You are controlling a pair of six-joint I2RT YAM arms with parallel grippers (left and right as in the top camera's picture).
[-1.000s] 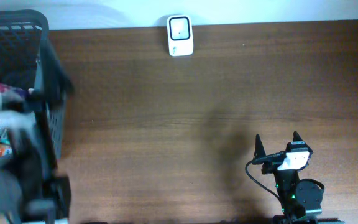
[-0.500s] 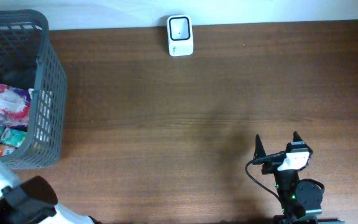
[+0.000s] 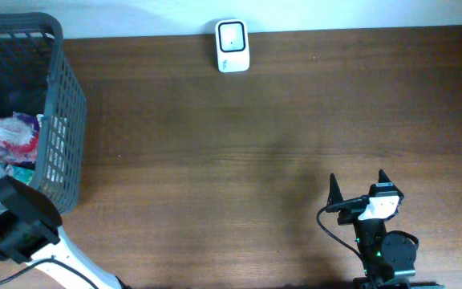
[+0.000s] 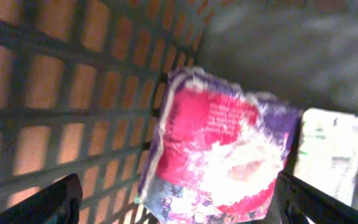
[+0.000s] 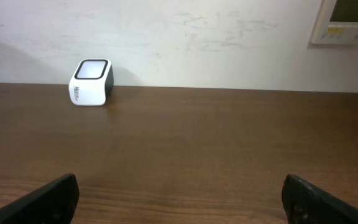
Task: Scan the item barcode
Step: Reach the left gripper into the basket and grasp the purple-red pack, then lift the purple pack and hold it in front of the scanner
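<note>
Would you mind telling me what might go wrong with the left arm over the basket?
The pink packet sits close to the basket mesh, so a finger of the open left gripper might snag. The white-and-green pack beside it could get pinched too. No barcode shows, so it may reach the scanner facing wrongly.

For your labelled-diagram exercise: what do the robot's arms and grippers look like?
Right arm: black, with a white block, looping black cable, green light. Right gripper: two pointed black fingers. Left arm: white with black housing. Left gripper: dark fingers.
</note>
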